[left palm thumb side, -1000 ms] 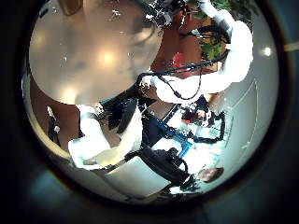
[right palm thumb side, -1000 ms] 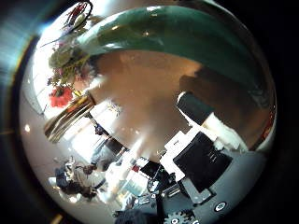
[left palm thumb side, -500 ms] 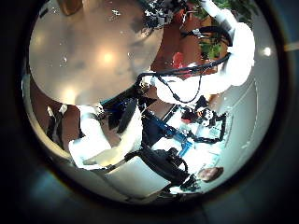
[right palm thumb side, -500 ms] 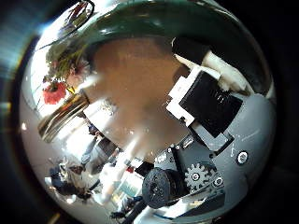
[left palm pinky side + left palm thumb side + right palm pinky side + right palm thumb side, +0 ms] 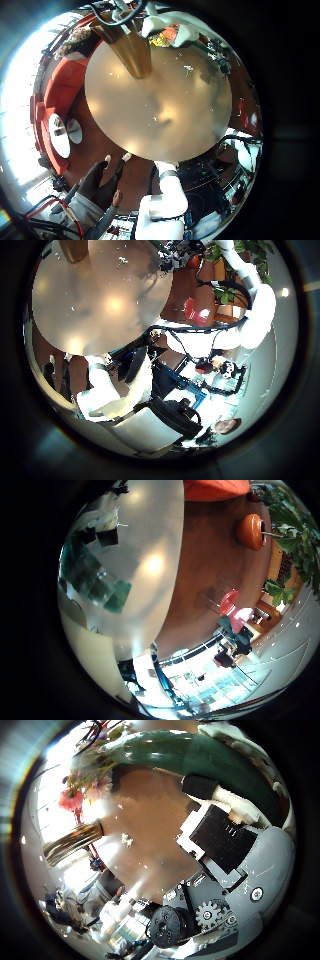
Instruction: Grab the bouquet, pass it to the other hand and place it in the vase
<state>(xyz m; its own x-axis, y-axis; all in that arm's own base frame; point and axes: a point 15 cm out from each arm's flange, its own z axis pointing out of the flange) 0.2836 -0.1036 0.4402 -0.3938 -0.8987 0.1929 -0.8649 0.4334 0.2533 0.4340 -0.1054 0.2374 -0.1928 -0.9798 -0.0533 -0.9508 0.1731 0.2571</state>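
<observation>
The left hand (image 5: 160, 200) is hanging over the round surface (image 5: 160, 110) with nothing in it, its fingers (image 5: 105, 390) lying loose and spread rather than clenched, touching neither the surface nor any of the things on it. In the little finger side view from that palm, the vase (image 5: 132, 50) is standing near the far rim of the surface, close to the left hand, and a cluster of blossoms is showing just beside its mouth. The right arm (image 5: 250, 310) is arching over from the far side of the surface toward that same spot. In the right hand's thumb side view, the bouquet (image 5: 190, 755) is running close across the palm, its long wrapped stem part filling one edge and its flower heads (image 5: 85, 785) lying toward the vase. The right hand (image 5: 225, 840) is grasping it: its fingers (image 5: 200, 786) are curling in, with one dark tip pressing against the wrapped stems. The bouquet is being held above the surface, outside the vase.
</observation>
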